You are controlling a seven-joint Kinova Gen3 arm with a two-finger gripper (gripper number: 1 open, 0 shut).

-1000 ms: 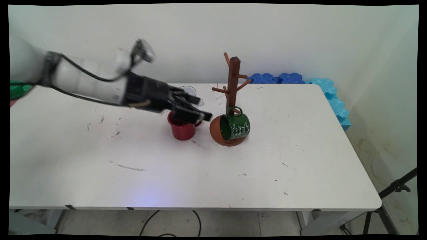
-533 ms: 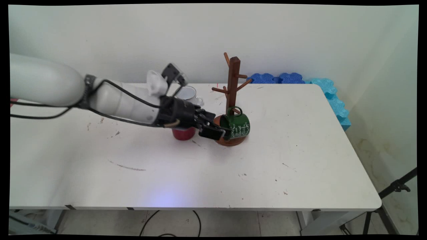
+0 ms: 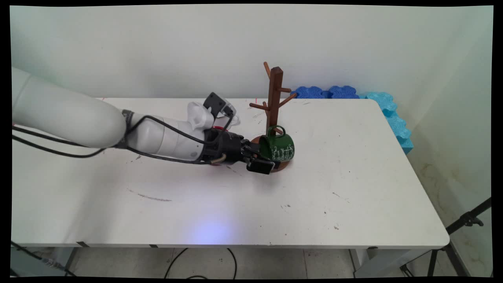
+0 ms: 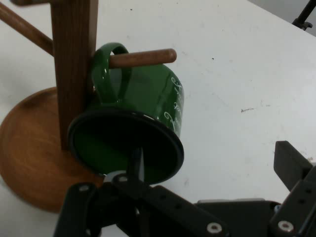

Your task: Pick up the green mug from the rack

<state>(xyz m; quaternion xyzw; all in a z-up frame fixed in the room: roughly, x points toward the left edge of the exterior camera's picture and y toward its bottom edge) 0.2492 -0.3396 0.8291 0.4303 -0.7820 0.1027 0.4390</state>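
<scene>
Pincer [image 4: 207, 173] spread open, one finger inside green mug's [image 4: 148, 103] mouth | mug hangs on wooden tree [image 4: 74, 64] peg

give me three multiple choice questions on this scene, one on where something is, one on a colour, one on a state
1. Where does the green mug hang?
A. on a low peg of the wooden mug tree
B. on the top peg
C. flat on the table

2. What colour is the mug partly hidden behind the arm?
A. blue
B. red
C. yellow

3. How is the pincer?
A. open, one finger inside the green mug's mouth
B. shut on the tree's post
C. high above the table

Answers: 1 A, its handle loops over a low peg. 2 B, red rim shows. 3 A, the hand view shows one finger inside, the other apart.
</scene>
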